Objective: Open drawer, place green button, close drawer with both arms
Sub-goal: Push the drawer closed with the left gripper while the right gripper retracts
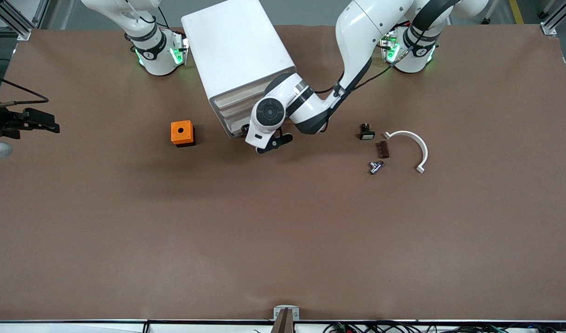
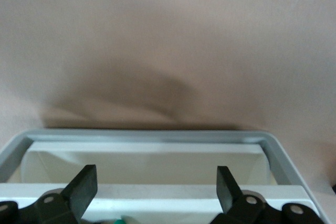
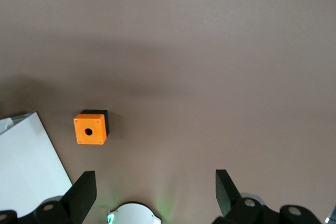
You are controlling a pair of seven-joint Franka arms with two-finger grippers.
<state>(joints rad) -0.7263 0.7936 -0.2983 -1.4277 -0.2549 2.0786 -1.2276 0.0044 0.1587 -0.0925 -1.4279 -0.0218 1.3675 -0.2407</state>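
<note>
The white cabinet (image 1: 236, 46) stands at the robots' edge of the table, its cream drawer fronts (image 1: 231, 108) facing the front camera. My left gripper (image 1: 274, 141) is low in front of them and hides the bottom drawer. In the left wrist view the gripper (image 2: 156, 176) is open and empty over the closed drawer (image 2: 152, 135) fronts in the cabinet's grey frame. A small green bit (image 2: 119, 220) shows at that view's edge between the fingers; I cannot tell if it is the button. My right gripper (image 3: 156, 179) is open and empty, high above the table and at the left edge of the front view.
An orange cube with a round hole (image 1: 182, 133) sits beside the cabinet toward the right arm's end, also in the right wrist view (image 3: 90, 128). Toward the left arm's end lie a small black part with a white face (image 1: 366, 132), a brown block (image 1: 383, 149), a metal piece (image 1: 375, 166) and a white curved bracket (image 1: 412, 143).
</note>
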